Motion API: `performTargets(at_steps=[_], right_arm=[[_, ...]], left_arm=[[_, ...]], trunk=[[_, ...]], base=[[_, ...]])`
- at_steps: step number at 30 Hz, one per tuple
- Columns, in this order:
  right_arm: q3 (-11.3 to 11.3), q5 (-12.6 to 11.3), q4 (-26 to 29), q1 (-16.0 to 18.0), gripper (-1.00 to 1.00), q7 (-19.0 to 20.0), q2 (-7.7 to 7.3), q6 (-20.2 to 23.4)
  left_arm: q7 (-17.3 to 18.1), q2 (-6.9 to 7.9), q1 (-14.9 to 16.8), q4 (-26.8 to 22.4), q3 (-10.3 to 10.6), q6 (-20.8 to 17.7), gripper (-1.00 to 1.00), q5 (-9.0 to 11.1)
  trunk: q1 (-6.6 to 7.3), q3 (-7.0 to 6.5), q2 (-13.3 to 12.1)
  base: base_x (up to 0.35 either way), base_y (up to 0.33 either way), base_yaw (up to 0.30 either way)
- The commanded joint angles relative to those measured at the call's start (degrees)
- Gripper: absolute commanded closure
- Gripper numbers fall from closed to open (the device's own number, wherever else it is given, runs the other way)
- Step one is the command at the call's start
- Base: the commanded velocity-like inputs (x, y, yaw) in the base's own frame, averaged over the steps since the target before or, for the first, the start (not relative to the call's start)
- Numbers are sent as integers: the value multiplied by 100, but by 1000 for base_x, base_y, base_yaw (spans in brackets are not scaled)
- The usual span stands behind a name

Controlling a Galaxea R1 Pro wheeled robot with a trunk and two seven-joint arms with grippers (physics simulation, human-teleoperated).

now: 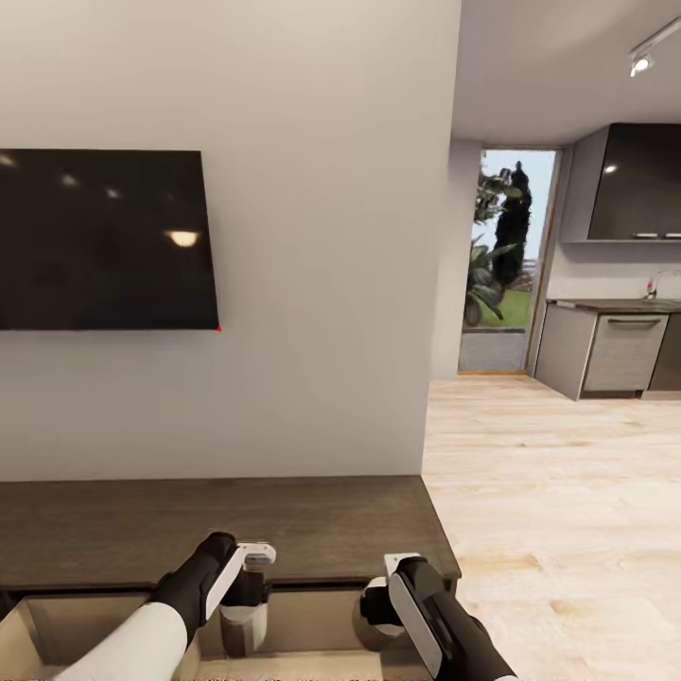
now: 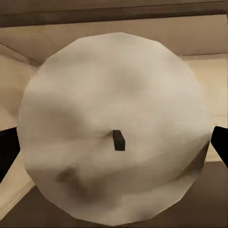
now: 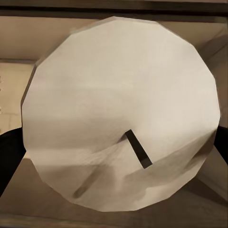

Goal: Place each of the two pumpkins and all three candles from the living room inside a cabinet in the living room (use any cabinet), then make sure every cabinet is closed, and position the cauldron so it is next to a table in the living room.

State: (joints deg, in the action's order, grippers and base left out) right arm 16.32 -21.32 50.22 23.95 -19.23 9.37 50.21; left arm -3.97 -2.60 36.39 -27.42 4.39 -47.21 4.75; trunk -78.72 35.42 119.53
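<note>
**Q:** So where are the candles, and what are the jaws doing?

**A:** Both arms are down in front of the cabinet [image 1: 227,525], the long dark-brown unit under the wall TV [image 1: 104,238]. Its drawer [image 1: 312,619] is pulled out, pale beige inside. From the head camera, the left gripper [image 1: 244,615] has a white candle [image 1: 244,626] between its jaws, hanging over the open drawer just in front of the cabinet top's edge. The right gripper [image 1: 374,605] is beside it with another pale round candle [image 1: 364,619] at its tip.

**Q:** Are they actually clamped?

**A:** Looks like it. On the left wrist cam the candle [image 2: 114,128] sits face-on, tiny dark wick in the middle, dark fingers [image 2: 7,152] pressed to both its sides, beige drawer walls behind. Same on the right wrist cam: candle [image 3: 121,111] face-on, wick leaning, a dark finger [image 3: 9,156] against one side and a sliver of another on the far side. Whether either candle touches the drawer floor, can't tell.

**Q:** Anything else?

**A:** Kitchen units [image 1: 619,350] off to the right across the pale wood floor [image 1: 558,501].
</note>
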Motion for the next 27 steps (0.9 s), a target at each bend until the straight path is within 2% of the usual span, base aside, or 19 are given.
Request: performTargets(at_steps=[1, 6, 16, 19, 24, 27], right_arm=[[18, -56, 6, 5, 100, -41, 3, 9], [30, -56, 5, 5, 100, -28, 6, 6], [142, -65, 15, 7, 100, -25, 40, 9], [198, -65, -171, 234, 100, -44, 62, 69], [212, -67, -1172, 926, 100, -46, 62, 83], [213, -72, -1416, 1084, 100, -46, 62, 85]], left_arm=[[-56, 4, 6, 81, 28, -13, 100, 56], [-60, 5, 8, 487, 12, 81, 100, 96], [-52, 8, 8, 569, 5, 155, 100, 111], [-51, 9, 8, 569, 2, 278, 100, 108], [-51, 6, 8, 556, 1, 353, 100, 109], [-51, 5, 8, 541, 1, 378, 100, 106]], trunk=[[-22, 25, 45], [-131, 114, 246], [-351, 294, 647], [-417, 348, 767], [-527, 438, 968], [-549, 455, 1008]], base=[[0, 0, 0], [0, 0, 0], [0, 0, 0], [0, 0, 0], [0, 0, 0], [0, 0, 0]])
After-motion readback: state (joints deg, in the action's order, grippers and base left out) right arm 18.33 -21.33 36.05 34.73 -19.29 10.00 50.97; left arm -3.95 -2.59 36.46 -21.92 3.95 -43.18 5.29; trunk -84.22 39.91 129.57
